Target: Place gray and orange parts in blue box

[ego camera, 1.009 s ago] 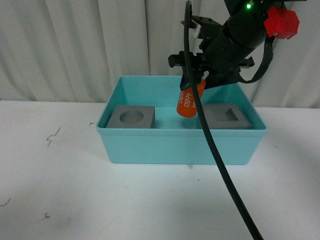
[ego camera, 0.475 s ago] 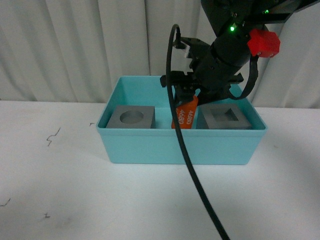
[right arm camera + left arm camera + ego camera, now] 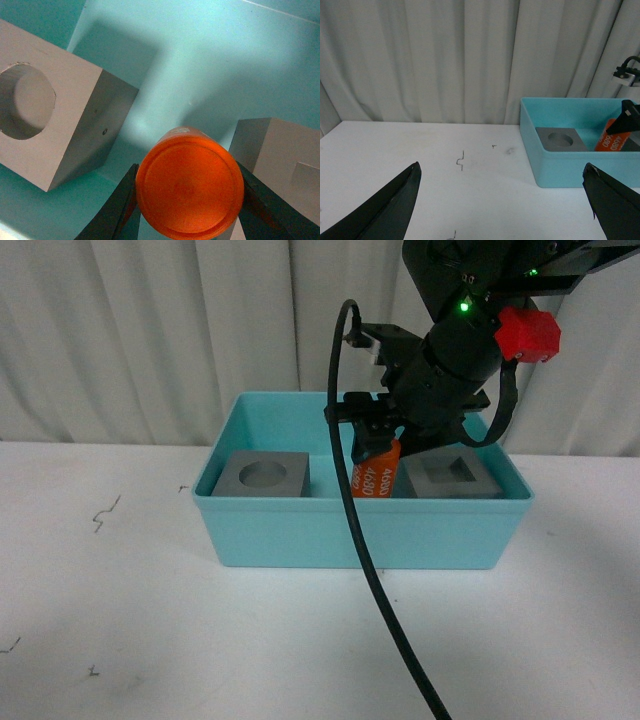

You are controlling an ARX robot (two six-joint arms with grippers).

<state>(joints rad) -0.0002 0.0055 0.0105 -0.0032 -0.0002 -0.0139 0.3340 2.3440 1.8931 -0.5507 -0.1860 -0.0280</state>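
Front view: the right hand (image 3: 378,455) is reaching down into the box (image 3: 360,530), which is sitting on the white tabletop (image 3: 150,640). It is gripping the orange cylinder (image 3: 372,477) by its upper end. The cylinder is standing close to upright, long axis leaning slightly, top tipped toward the robot's right, white digits running along its side. Its lower end is hiding behind the box's near wall, so contact with the floor cannot be told. It is sitting between the round-recess cube (image 3: 264,475) on the left and the square-recess cube (image 3: 449,477) on the right, both inside the box. A black cable (image 3: 375,570) is hanging in front.

Left wrist view: only this one is showing the left hand (image 3: 502,200), its two dark fingers spread wide with nothing between them, over bare tabletop well apart from the box (image 3: 560,170). The cylinder (image 3: 611,141) and round-recess cube (image 3: 562,138) are showing inside.

Right wrist view: only here is the cylinder (image 3: 190,186) being seen end-on, its round flat face toward the camera, dark fingers (image 3: 117,210) pressing both sides. The box floor (image 3: 200,60) is lying beyond, the round-recess cube (image 3: 55,125) to one side, the square-recess cube (image 3: 285,160) just beside on the other.
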